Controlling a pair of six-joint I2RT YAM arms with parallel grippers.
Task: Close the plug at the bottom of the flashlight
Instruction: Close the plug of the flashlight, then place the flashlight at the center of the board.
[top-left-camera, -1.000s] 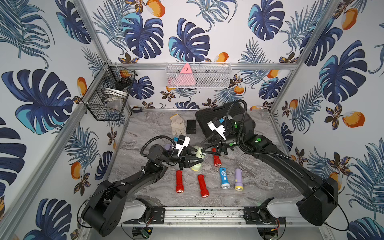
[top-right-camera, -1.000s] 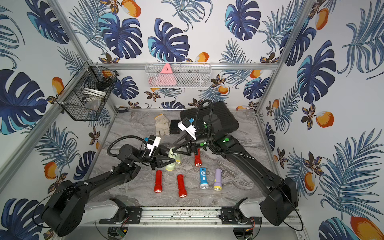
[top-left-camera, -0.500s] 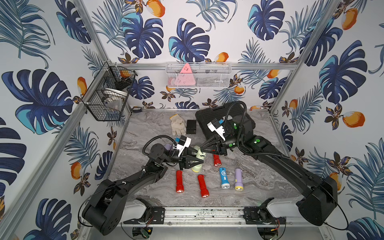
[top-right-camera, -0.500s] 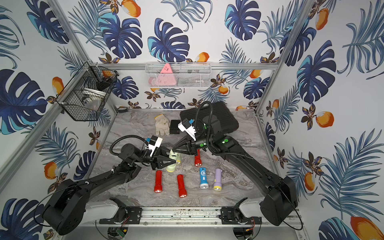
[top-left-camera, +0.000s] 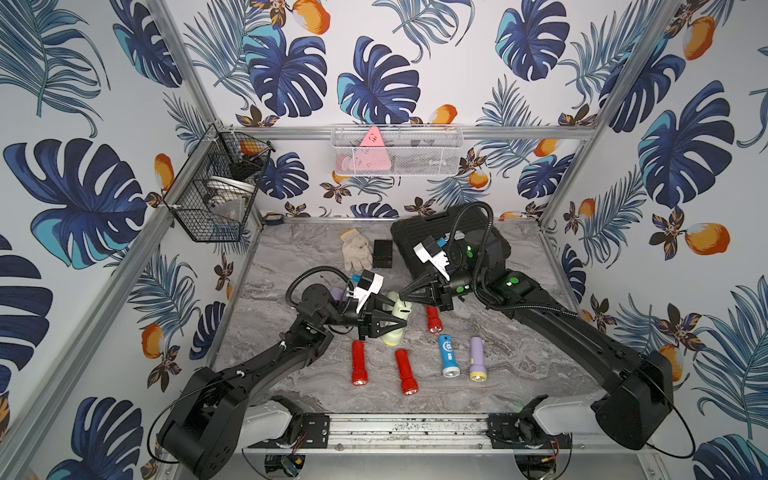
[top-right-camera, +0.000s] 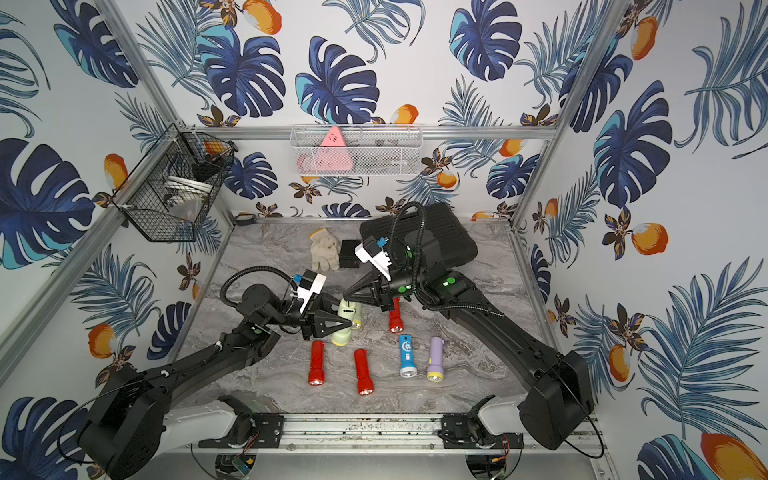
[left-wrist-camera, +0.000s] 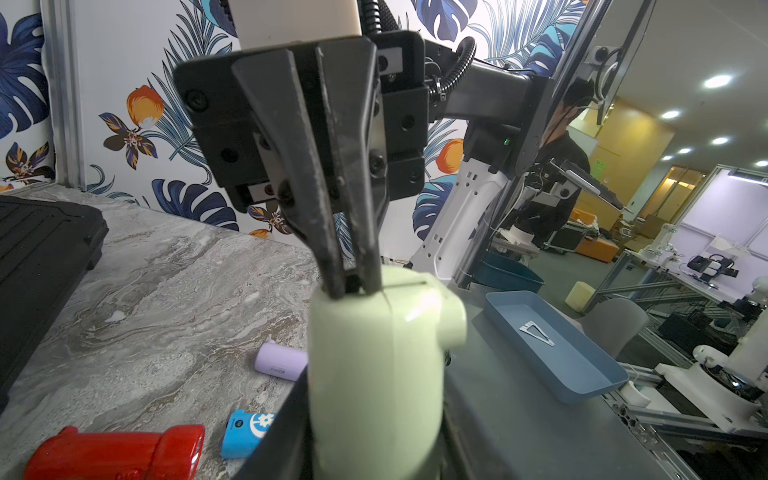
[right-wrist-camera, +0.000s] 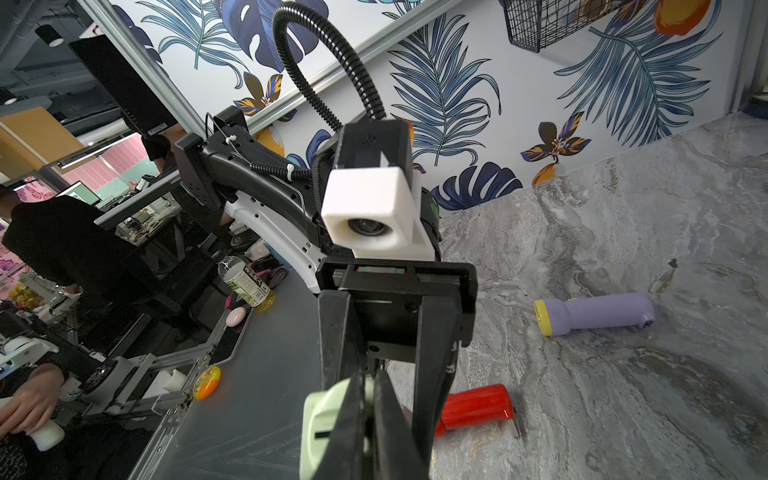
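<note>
Pale green plastic flashlight (top-left-camera: 397, 306): in both top views it is held tilted, clamped across its body by the left claw (top-left-camera: 390, 323), whose jaws are closed onto it. The right claw (top-left-camera: 402, 296) meets it from the opposite side, jaws closed together, tips on the flashlight's raised end. A small red plastic flashlight (top-left-camera: 433, 319) lies on the grey marble counter (top-left-camera: 519, 353) just under the right claw. A blue plastic flashlight (top-left-camera: 448, 355) and a lilac plastic flashlight (top-left-camera: 477, 359) lie nearer that arm's base.

Left wrist view: the flashlight (left-wrist-camera: 374, 374) stands between the left claw's fingers (left-wrist-camera: 284, 440). The right claw presses on its flat end, fingertips (left-wrist-camera: 337, 282) almost touching. A small dark part (left-wrist-camera: 352, 286) sits between them; what it is cannot be told.

Right wrist view: the right claw's closed fingers (right-wrist-camera: 386, 419) cover most of the flashlight's end (right-wrist-camera: 320, 411). The left claw faces it, one finger on either side of the flashlight.
</note>
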